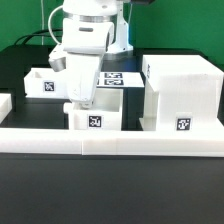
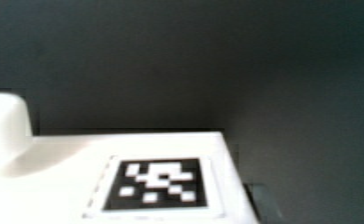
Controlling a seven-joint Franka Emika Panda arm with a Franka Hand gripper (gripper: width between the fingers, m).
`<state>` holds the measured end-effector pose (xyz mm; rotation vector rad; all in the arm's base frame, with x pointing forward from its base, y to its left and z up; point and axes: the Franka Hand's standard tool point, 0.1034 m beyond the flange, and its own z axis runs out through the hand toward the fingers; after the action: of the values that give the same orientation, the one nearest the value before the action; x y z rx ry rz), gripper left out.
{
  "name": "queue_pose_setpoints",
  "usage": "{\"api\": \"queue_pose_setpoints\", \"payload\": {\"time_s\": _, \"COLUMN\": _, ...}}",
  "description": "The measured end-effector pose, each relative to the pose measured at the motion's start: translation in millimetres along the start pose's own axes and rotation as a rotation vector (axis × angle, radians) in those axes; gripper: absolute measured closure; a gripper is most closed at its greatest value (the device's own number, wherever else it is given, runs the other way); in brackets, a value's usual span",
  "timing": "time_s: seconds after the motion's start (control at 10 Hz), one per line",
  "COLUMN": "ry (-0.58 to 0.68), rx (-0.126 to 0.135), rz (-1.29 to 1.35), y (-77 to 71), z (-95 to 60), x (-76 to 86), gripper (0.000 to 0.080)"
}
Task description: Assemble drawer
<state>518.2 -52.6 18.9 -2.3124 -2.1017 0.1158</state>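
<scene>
The tall white casing [image 1: 180,95] stands at the exterior view's right, with a tag on its front. One open-top tray [image 1: 97,117] sits front centre, and the second tray [image 1: 42,82] is at the back left. My gripper [image 1: 79,103] hangs low over the left rear part of the front tray, its fingertips hidden against the white plastic. The wrist view shows a white tagged drawer surface [image 2: 161,185] very close and a rounded white shape [image 2: 1,125] beside it. No fingers show clearly, so I cannot tell whether the gripper is open or shut.
The long low white border rail [image 1: 110,138] runs across the front, just before the tray and casing. The marker board [image 1: 116,77] lies flat behind the front tray. Dark table [image 2: 197,60] fills the rest of the wrist view.
</scene>
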Motion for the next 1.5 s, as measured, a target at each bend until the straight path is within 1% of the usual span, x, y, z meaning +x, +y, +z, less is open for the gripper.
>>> {"api": "queue_pose_setpoints", "payload": {"time_s": 0.2, "ry": 0.002, "rx": -0.001, "rz": -0.001, "y": 2.1, "z": -0.3, "x": 3.1, "gripper": 0.0755}}
{"api": "queue_pose_setpoints", "payload": {"time_s": 0.3, "ry": 0.003, "rx": -0.017, "rz": -0.003, "y": 6.7, "z": -1.2, "x": 5.5, "gripper": 0.0755}}
{"api": "queue_pose_setpoints", "payload": {"time_s": 0.4, "ry": 0.004, "rx": -0.044, "rz": -0.001, "y": 6.5, "z": 0.4, "x": 4.0, "gripper": 0.0755}}
{"api": "queue_pose_setpoints", "payload": {"time_s": 0.5, "ry": 0.004, "rx": -0.038, "rz": 0.001, "y": 4.4, "z": 1.9, "x": 3.3, "gripper": 0.0755}}
{"api": "queue_pose_setpoints", "payload": {"time_s": 0.7, "ry": 0.004, "rx": -0.039, "rz": 0.002, "y": 5.1, "z": 2.1, "x": 4.3, "gripper": 0.0755}}
{"api": "queue_pose_setpoints", "payload": {"time_s": 0.9, "ry": 0.0, "rx": -0.039, "rz": -0.015, "y": 11.3, "z": -0.4, "x": 16.1, "gripper": 0.0755}}
{"api": "queue_pose_setpoints", "payload": {"time_s": 1.0, "ry": 0.001, "rx": -0.046, "rz": -0.016, "y": 15.7, "z": -2.8, "x": 19.1, "gripper": 0.0755}}
{"api": "queue_pose_setpoints", "payload": {"time_s": 1.1, "ry": 0.004, "rx": -0.072, "rz": -0.002, "y": 20.4, "z": -4.8, "x": 21.7, "gripper": 0.0755}}
{"api": "queue_pose_setpoints", "payload": {"time_s": 1.5, "ry": 0.004, "rx": -0.07, "rz": 0.011, "y": 20.1, "z": -4.0, "x": 21.8, "gripper": 0.0755}}
